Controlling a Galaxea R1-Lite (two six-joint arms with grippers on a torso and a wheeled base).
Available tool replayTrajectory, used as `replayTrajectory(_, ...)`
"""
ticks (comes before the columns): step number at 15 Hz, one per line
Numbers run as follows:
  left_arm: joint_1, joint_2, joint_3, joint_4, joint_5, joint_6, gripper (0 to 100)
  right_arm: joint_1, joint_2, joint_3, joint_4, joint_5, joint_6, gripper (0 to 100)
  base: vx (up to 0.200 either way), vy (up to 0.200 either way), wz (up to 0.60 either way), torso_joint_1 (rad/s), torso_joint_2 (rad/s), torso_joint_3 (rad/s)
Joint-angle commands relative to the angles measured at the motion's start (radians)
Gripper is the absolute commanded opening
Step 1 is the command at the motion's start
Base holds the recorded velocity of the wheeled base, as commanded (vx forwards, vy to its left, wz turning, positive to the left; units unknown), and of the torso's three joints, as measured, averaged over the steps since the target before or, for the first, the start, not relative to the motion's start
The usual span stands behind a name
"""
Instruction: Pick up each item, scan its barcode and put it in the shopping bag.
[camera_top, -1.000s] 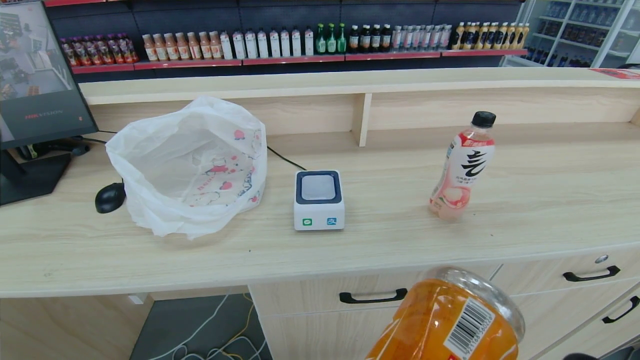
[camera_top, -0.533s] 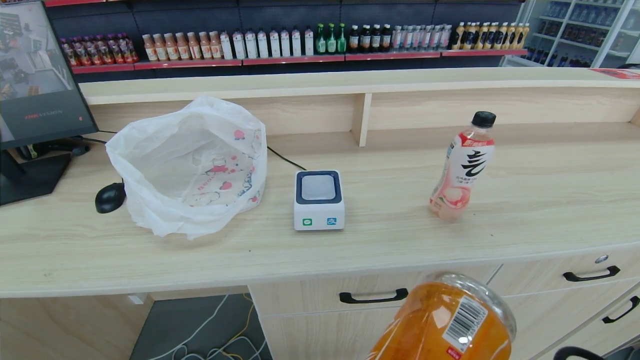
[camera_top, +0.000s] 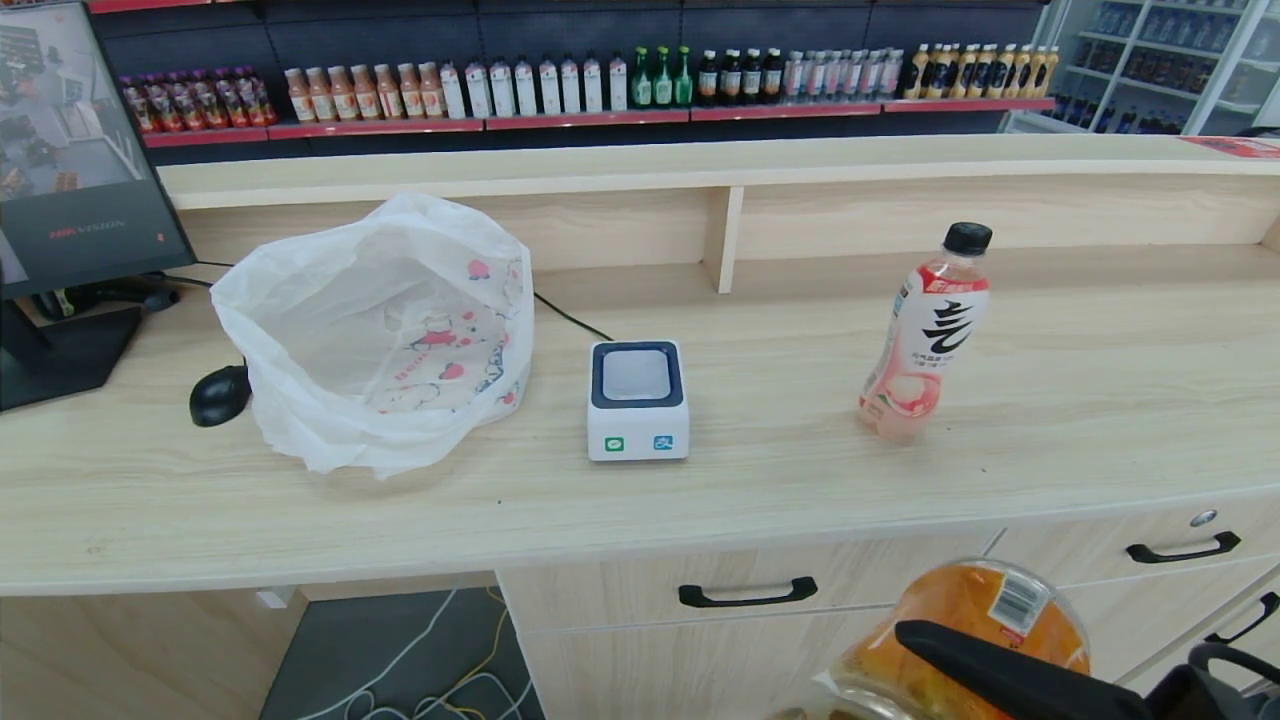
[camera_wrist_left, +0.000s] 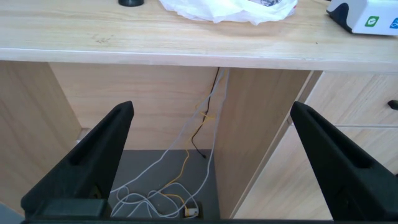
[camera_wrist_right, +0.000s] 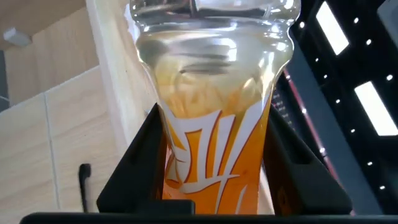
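Currently find the right jaws closed firmly on a clear jar (camera_top: 965, 612) of orange fruit, held in front of the table (camera_top: 760, 480) edge and above the height of the table top. Note one black finger (camera_wrist_right: 134, 171) down each side of the jar's labelled body. Record the long axis across the jaws, with the clear end (camera_wrist_right: 211, 37) sticking out sideways from the grip. From the head, see it nearly end-on, tipped up and forward toward the table, with the barcode label (camera_top: 1015, 603) on the upper side. Contents: orange pieces in liquid, filling only part of the jar.

Find the left jaws spread wide, with nothing between the fingers (camera_wrist_left: 87, 165). Place them in front of the table edge, a little above the height of the table top, facing the open bay beneath it, with loose cables (camera_wrist_left: 180, 186) on the floor ahead and lower down.

Beyond the left jaws, on the table, note the shopping bag (camera_top: 375, 330): white printed plastic, walls slumped, mouth open upward. Cannot tell any contents apart from the print on the film. Note a black mouse (camera_top: 220, 393) right against its left side, contact not confirmed.

Ahead and to the left of the right jaws, record a white scanner (camera_top: 638, 398), window facing up, apart from the bag.

Ahead of the right jaws and farther back, record a pink drink bottle (camera_top: 925, 335), upright, black cap on top, long axis vertical, well apart from the scanner.
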Motion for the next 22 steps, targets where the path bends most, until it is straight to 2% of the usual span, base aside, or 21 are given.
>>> replayTrajectory(1, 0.0, 0.0, 0.0, 0.0, 0.0, 0.0, 100, -0.05, -0.066, 0.044, -0.001, -0.002, 0.134, 0, 0.0, 0.0, 0.0, 0.0, 0.0, 0.0)
replayTrajectory(3, 0.0, 0.0, 0.0, 0.0, 0.0, 0.0, 100, -0.17, -0.069, 0.044, -0.001, 0.007, 0.306, 0, 0.0, 0.0, 0.0, 0.0, 0.0, 0.0)
replayTrajectory(6, 0.0, 0.0, 0.0, 0.0, 0.0, 0.0, 100, -0.199, -0.023, 0.038, -0.001, 0.039, 0.545, 0, 0.0, 0.0, 0.0, 0.0, 0.0, 0.0)
replayTrajectory(9, 0.0, 0.0, 0.0, 0.0, 0.0, 0.0, 100, -0.202, -0.003, -0.028, -0.001, 0.143, 0.655, 0, 0.0, 0.0, 0.0, 0.0, 0.0, 0.0)
replayTrajectory(14, 0.0, 0.0, 0.0, 0.0, 0.0, 0.0, 100, -0.246, 0.055, -0.123, -0.001, 0.188, 0.743, 0, 0.0, 0.0, 0.0, 0.0, 0.0, 0.0)
replayTrajectory(15, 0.0, 0.0, 0.0, 0.0, -0.002, 0.0, 100, -0.259, 0.092, -0.168, -0.001, 0.237, 0.755, 0, 0.0, 0.0, 0.0, 0.0, 0.0, 0.0)
replayTrajectory(17, 0.0, 0.0, 0.0, 0.0, 0.0, 0.0, 100, -0.3, 0.112, -0.238, -0.001, 0.232, 0.789, 0, 0.0, 0.0, 0.0, 0.0, 0.0, 0.0)
replayTrajectory(19, 0.0, 0.0, 0.0, 0.0, 0.0, 0.0, 100, -0.298, 0.157, -0.312, -0.001, 0.122, 0.924, 0, 0.0, 0.0, 0.0, 0.0, 0.0, 0.0)
replayTrajectory(22, 0.0, 0.0, 0.0, 0.0, 0.0, 0.0, 100, -0.298, 0.167, -0.324, -0.001, 0.005, 1.057, 0, 0.0, 0.0, 0.0, 0.0, 0.0, 0.0)
